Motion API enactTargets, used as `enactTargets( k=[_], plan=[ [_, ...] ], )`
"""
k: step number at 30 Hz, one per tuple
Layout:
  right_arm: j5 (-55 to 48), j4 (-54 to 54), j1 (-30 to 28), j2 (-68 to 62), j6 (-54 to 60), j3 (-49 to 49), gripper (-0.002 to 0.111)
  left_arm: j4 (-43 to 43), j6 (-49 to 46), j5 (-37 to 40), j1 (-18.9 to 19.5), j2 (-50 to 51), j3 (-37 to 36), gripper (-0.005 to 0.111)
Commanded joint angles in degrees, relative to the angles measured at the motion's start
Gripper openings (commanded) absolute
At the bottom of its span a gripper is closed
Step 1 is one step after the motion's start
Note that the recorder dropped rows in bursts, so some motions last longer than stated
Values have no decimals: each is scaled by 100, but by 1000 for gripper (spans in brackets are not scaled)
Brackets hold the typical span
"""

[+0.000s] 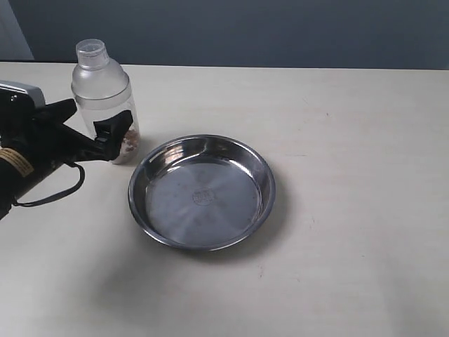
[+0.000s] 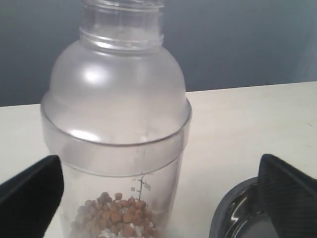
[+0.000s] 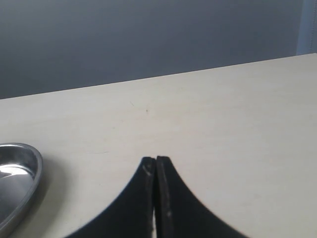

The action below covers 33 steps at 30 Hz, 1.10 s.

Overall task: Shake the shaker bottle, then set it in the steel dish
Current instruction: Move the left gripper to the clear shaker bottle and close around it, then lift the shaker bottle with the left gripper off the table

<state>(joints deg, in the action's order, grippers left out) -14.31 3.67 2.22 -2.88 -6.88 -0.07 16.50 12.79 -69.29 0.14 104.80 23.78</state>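
The shaker bottle (image 1: 102, 86) stands upright on the table, just left of the steel dish (image 1: 202, 193), with brown beads and white grains at its bottom. My left gripper (image 1: 98, 121) is open, its fingertips still short of the bottle. In the left wrist view the shaker bottle (image 2: 116, 99) shows beyond the gap of the left gripper (image 2: 161, 191), close to one finger (image 2: 29, 193) and well apart from the other. The steel dish (image 2: 233, 218) shows at that view's corner, empty. My right gripper (image 3: 156, 161) is shut on nothing above bare table and is out of the exterior view.
The table is a plain beige surface (image 1: 351, 140) with a dark blue wall behind it. The rim of the steel dish (image 3: 15, 173) shows at the edge of the right wrist view. A black cable (image 1: 56, 193) loops under the left arm.
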Motion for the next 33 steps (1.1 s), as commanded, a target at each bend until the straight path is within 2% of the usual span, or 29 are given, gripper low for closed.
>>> enactTargets(
  k=[1, 12, 25, 33],
  plan=[
    [72, -14, 8, -10, 20, 7, -1, -425, -138, -67, 28, 32, 77, 106],
    [72, -14, 8, -10, 20, 7, -1, -204, -101, -67, 28, 839, 899, 106],
    [83, -14, 8, -10, 20, 7, -1, -389, -137, -67, 28, 1456, 1592, 105],
    [68, -14, 8, -10, 20, 7, -1, -645, -137, 417, 28, 1459, 1672, 105]
  ],
)
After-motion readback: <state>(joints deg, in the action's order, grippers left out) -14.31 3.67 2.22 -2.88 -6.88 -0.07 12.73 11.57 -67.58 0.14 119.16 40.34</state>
